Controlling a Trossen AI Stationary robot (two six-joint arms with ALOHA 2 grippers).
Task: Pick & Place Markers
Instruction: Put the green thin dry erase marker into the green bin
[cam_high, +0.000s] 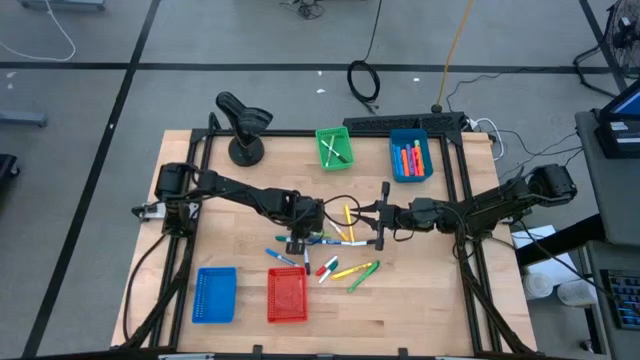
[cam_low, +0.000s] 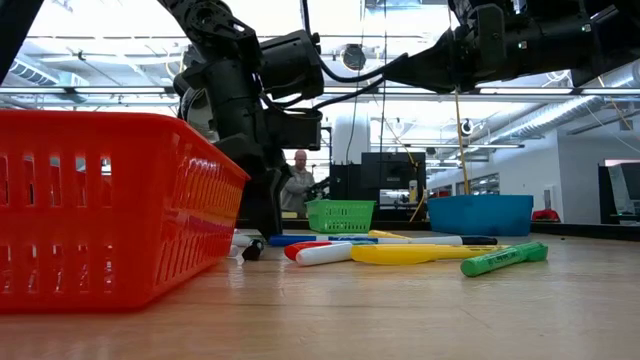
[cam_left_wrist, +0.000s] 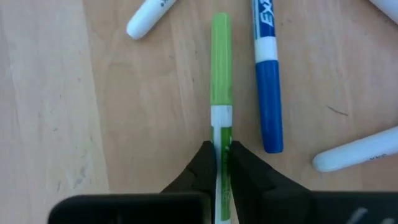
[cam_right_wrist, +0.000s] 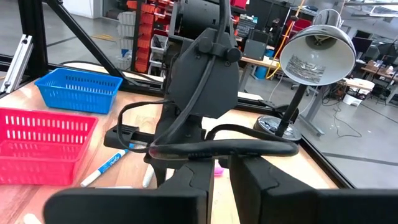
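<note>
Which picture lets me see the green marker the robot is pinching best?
The left wrist view: the green marker fills it, clamped in the left gripper. From above, the arm hides it. The low view doesn't show it clearly; the right wrist view doesn't show it.

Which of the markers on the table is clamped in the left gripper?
The green-capped marker: the left gripper is shut on its white body, while the blue-capped marker beside it lies free.

Your way to green basket (cam_high: 334, 148) clear: right gripper (cam_high: 383, 223) hangs just beside scattered markers (cam_high: 340, 268); bare tabletop (cam_high: 440, 300) open toward near-right corner.
</note>
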